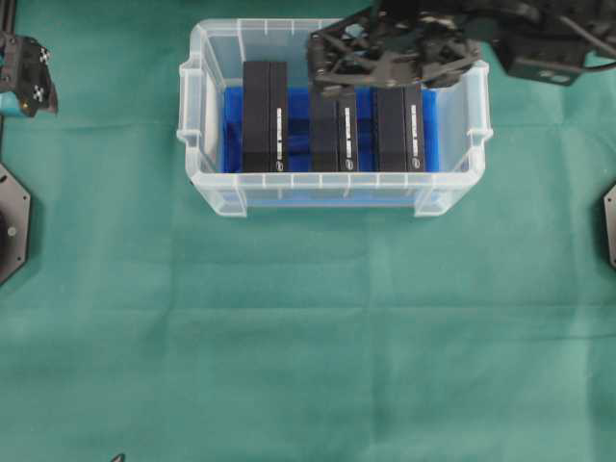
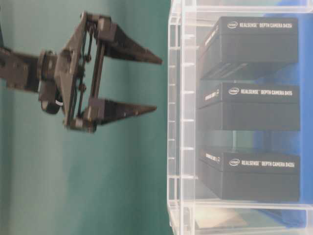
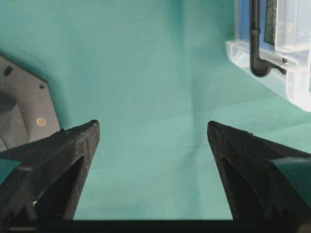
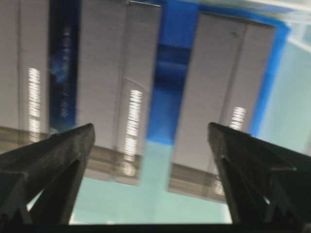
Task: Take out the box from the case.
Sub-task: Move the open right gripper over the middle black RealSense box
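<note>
The clear case (image 1: pixel 205 115) with a blue floor stands at the top middle of the green cloth. Inside it three black boxes stand side by side: left (image 1: pixel 264 115), middle (image 1: pixel 333 135), right (image 1: pixel 399 130). My right gripper (image 1: pixel 377 85) hangs open above the case's far side, over the middle and right boxes. In the table-level view that gripper (image 2: pixel 159 84) is clear of the case rim (image 2: pixel 175 98) and holds nothing. The right wrist view looks between its open fingers (image 4: pixel 151 126) down at the boxes (image 4: pixel 116 73). My left gripper (image 1: pixel 29 82) is far left, open and empty (image 3: pixel 153 124) over bare cloth.
Dark base plates sit at the table's left edge (image 1: pixel 12 226) and right edge (image 1: pixel 610 226). In the left wrist view a grey plate (image 3: pixel 22 104) lies at left and a corner of the case (image 3: pixel 272 53) at upper right. Green cloth covers the table.
</note>
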